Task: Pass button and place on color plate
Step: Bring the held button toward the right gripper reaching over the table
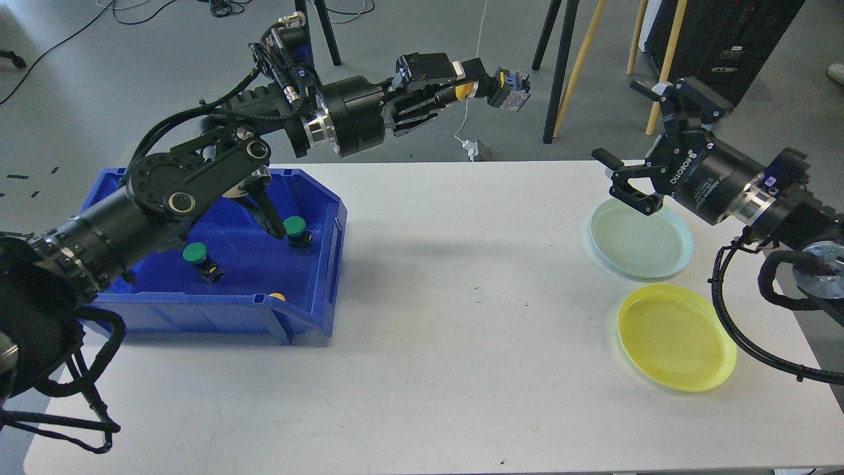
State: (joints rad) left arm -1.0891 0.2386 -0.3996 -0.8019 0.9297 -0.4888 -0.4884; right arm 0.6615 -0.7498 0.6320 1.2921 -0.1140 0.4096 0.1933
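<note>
My left gripper [484, 89] is shut on a yellow button [465, 90] and holds it high above the table's far edge, near the middle. My right gripper [636, 161] is open and empty, its fingers spread, above the far rim of the pale green plate [641, 239]. The yellow plate [676, 338] lies nearer me at the right. The blue bin [310, 290] at the left holds two green buttons [196, 253] [295, 226] and a yellow one [277, 297] partly hidden behind the front wall.
Black tripod legs [310, 39], wooden poles [577, 66] and a cable with a plug [473, 146] stand on the floor beyond the table. A wide bare stretch of white tabletop [461, 316] lies between bin and plates. My left arm crosses over the bin.
</note>
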